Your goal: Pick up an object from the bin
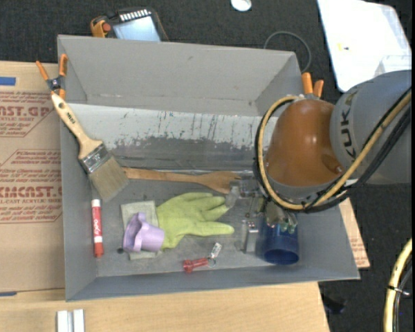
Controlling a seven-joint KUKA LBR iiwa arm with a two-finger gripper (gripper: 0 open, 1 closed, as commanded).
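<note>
bin: grey metal with sloped walls; back wall streaked with dark scratches just above the floor; floor dull grey and scuffed
arm: grey shell reaching in from the right; dark letters "KUK" readable along it, rest of the name cut off; glossy orange-brown cover at the wrist, yellow and black cables looped round it
claw: low over the right part of the floor, between the tips of the glove and the blue cup; open or closed cannot be told, nothing seen gripped
paintbrush: pale wooden handle leaning up the left wall, metal ferrule, light bristles down on the floor; dark print on the handle too small to read
wooden spoon: flat along the back of the floor, its bowl end just beside the claw
glove: yellow-green, limp, mid-floor, its tips pointing right and reaching the claw
blue cup: dark blue, near the right front corner, touching or just beside the claw
pad: pale square left of the glove
purple cup: lilac, tipped on its side on the pad
red marker: by the left wall, white label unreadable
small red thing: near the front wall, kind unclear
</note>
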